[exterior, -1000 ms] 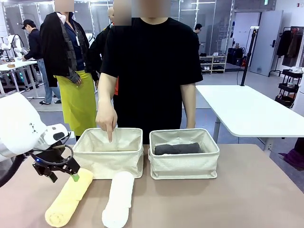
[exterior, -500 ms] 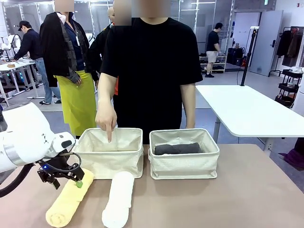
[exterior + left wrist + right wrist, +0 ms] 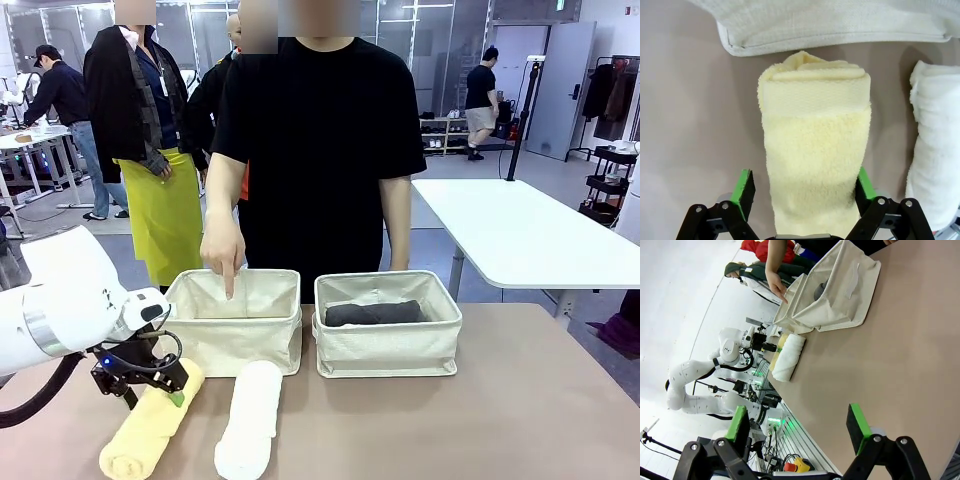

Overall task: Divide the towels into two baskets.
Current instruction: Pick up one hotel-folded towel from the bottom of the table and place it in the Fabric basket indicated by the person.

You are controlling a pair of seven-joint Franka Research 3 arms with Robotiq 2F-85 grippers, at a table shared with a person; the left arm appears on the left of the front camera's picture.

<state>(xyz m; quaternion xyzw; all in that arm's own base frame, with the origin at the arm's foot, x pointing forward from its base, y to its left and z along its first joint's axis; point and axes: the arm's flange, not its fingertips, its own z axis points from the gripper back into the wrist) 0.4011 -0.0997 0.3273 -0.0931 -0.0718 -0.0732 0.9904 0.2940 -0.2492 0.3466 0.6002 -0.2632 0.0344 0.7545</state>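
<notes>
Near left on the tabletop [image 3: 500, 420]: yellow towel [image 3: 150, 425], rolled, lying flat. The left gripper [image 3: 804, 180] straddles its far half, jaws apart, one pad clear of the terry. Just right of it: white towel [image 3: 250, 415], rolled, flat. Beyond both: left basket [image 3: 235, 340], a person's hand [image 3: 222, 245] pointing one finger down into it. Right basket [image 3: 388, 350], alongside: dark grey towel [image 3: 372, 313] inside. Right gripper [image 3: 797, 427]: jaws wide apart over bare tabletop, holding nothing.

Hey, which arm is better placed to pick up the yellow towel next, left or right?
Left. The left hand, open, straddles the yellow towel, one pad on each side, near the basket the person's hand points into. The right hand hangs open over bare table, far from it.
</notes>
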